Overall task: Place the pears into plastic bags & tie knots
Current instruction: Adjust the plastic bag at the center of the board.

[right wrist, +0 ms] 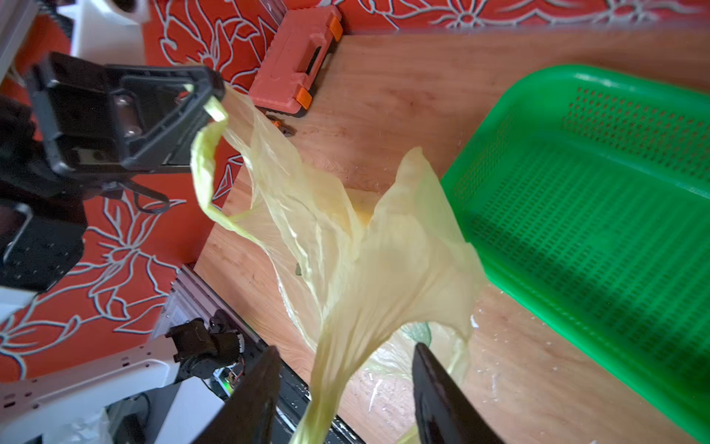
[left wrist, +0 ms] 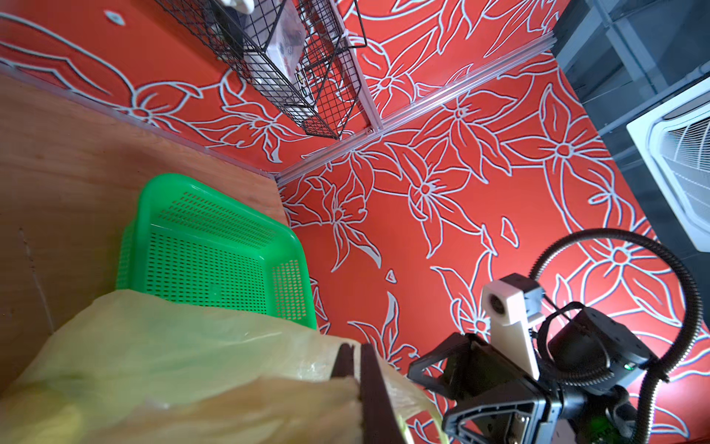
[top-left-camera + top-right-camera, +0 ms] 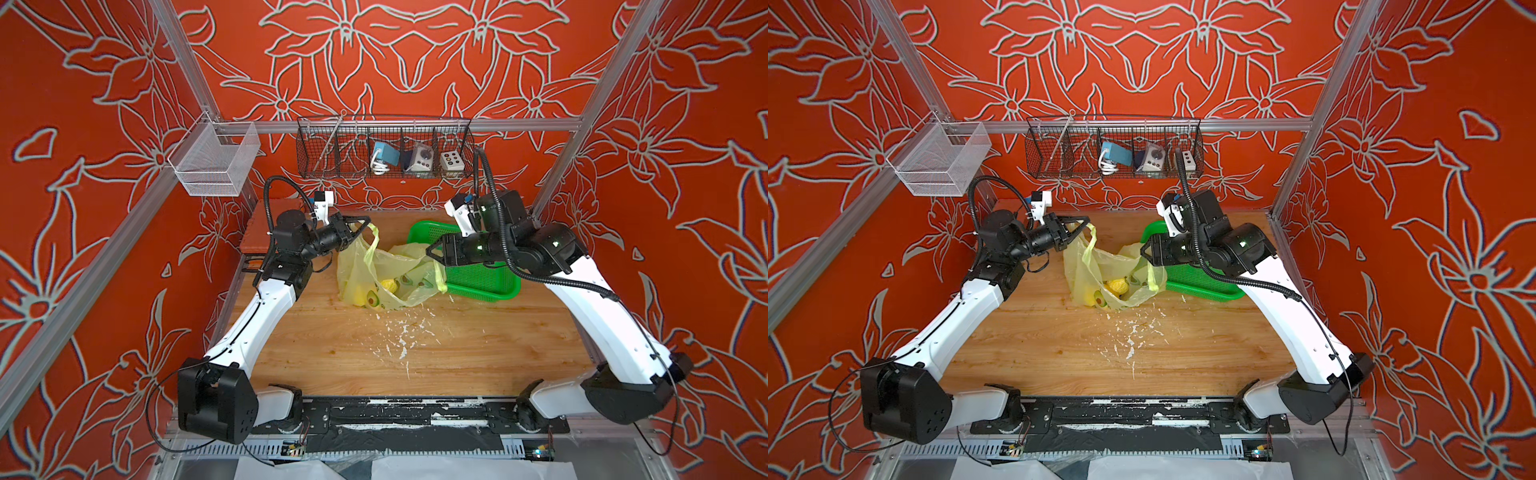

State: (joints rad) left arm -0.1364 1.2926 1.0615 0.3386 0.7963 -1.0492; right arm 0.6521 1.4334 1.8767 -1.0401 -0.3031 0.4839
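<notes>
The pale yellow-green plastic bag (image 3: 357,266) (image 3: 1079,266) stands open on the wooden table, printed with avocados. One lumpy yellow pear (image 3: 388,286) (image 3: 1117,286) lies inside it; a second yellow shape (image 3: 356,293) shows through the film. My left gripper (image 3: 368,224) (image 3: 1086,222) (image 2: 355,355) is shut on the bag's rim by one loop handle (image 3: 372,245) and holds it up. My right gripper (image 3: 430,251) (image 3: 1144,251) (image 1: 347,350) is open, and a stretched strand of the bag (image 1: 330,376) passes loosely between its fingers. The other handle (image 3: 438,276) hangs free. No knots show.
An empty green perforated basket (image 3: 482,282) (image 2: 211,250) (image 1: 595,211) sits right beside the bag, under my right arm. An orange case (image 1: 296,77) lies at the table's back left corner. White flecks (image 3: 399,332) litter the table's middle. A black wire basket (image 3: 384,149) hangs on the back wall.
</notes>
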